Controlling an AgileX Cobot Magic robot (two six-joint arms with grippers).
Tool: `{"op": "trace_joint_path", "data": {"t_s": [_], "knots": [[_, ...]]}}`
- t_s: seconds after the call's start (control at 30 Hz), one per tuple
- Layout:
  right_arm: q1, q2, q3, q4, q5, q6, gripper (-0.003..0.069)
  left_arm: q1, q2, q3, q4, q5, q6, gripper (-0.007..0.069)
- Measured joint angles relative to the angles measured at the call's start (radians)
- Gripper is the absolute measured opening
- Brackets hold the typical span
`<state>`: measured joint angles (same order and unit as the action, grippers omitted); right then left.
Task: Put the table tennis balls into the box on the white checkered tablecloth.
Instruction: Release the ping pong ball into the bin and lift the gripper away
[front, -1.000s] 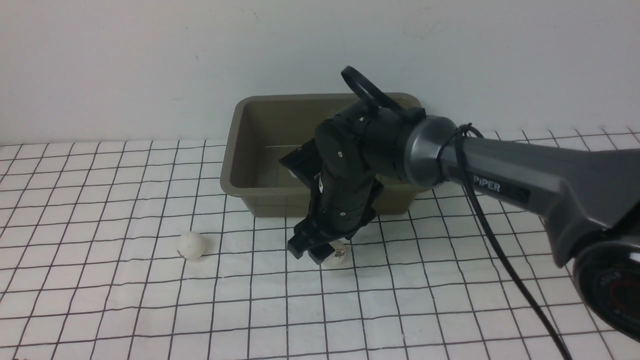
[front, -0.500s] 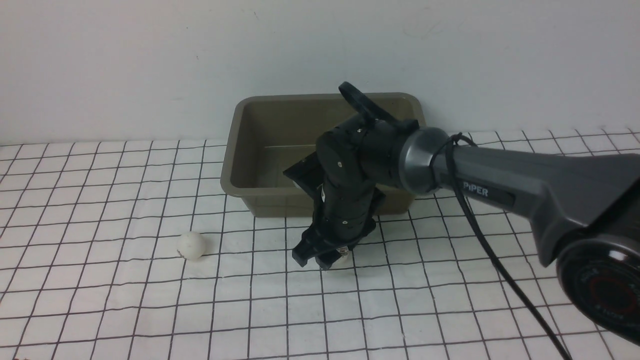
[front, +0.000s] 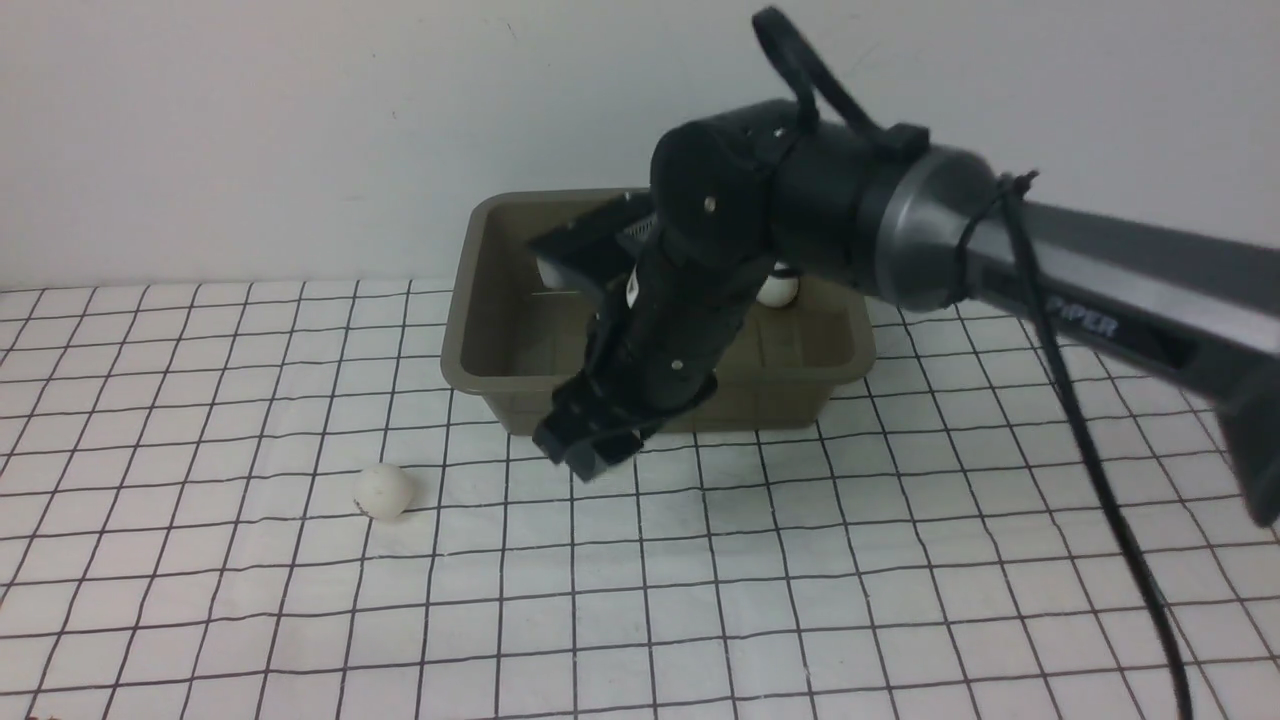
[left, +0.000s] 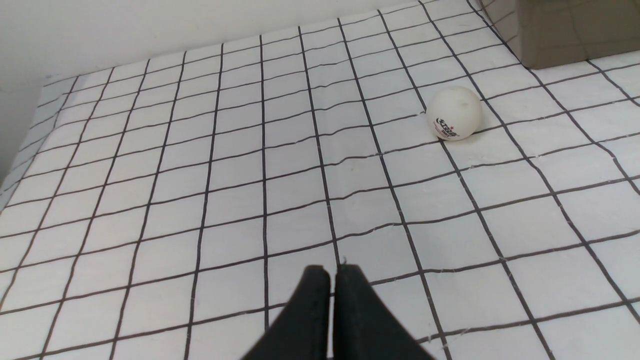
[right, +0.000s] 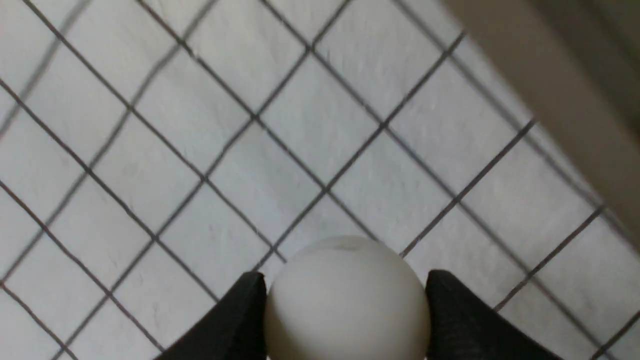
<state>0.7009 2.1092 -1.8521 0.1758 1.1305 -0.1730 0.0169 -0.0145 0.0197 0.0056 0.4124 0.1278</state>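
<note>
My right gripper (front: 590, 450) pinches the held ball (right: 345, 300), one black finger pressed to each side of it, and the wrist view shows it hanging clear above the tablecloth (front: 800, 600). From the front my fingers hide it entirely. I judge this to be the carrying step: the pick looks done, the drop is not. I hang just in front of the near wall of the box (front: 520, 410), lower than its rim as far as I can tell, so the next move calls for rising enough to clear that flared edge, going forward over the open middle, and only then spreading my jaws; let go too soon and the ball would strike the rim and roll off across the cloth. Inside the box I can see a third ball (front: 777, 290) near the far right side, partly behind my arm; my arm also covers much of the floor, so I cannot tell whether more lie there. A loose ball (front: 383, 490) sits on the cloth, well apart from the box on its left. My left gripper (left: 327, 275) is well away from that ball, jaws pressed together on nothing.
</note>
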Motion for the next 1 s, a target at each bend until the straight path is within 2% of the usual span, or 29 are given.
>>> {"op": "trace_joint_path", "data": {"t_s": [0.1, 0.23, 0.53, 0.67, 0.83, 1.0], "knots": [[-0.011, -0.048, -0.048, -0.047, -0.063, 0.010, 0.0365, 0.000, 0.000, 0.000, 0.000, 0.000, 0.000, -0.0004], [-0.072, -0.036, -0.160, -0.127, -0.134, 0.049, 0.0365, 0.000, 0.000, 0.000, 0.000, 0.000, 0.000, -0.0004], [-0.231, 0.145, -0.234, -0.110, -0.147, 0.049, 0.0365, 0.000, 0.000, 0.000, 0.000, 0.000, 0.000, -0.0004], [-0.241, 0.178, -0.234, -0.106, -0.149, 0.047, 0.0383, 0.000, 0.000, 0.000, 0.000, 0.000, 0.000, -0.0004], [-0.241, 0.180, -0.234, -0.101, -0.179, 0.047, 0.0449, 0.000, 0.000, 0.000, 0.000, 0.000, 0.000, -0.0004], [-0.241, 0.178, -0.234, -0.101, -0.188, 0.047, 0.0459, 0.000, 0.000, 0.000, 0.000, 0.000, 0.000, -0.0004]]}}
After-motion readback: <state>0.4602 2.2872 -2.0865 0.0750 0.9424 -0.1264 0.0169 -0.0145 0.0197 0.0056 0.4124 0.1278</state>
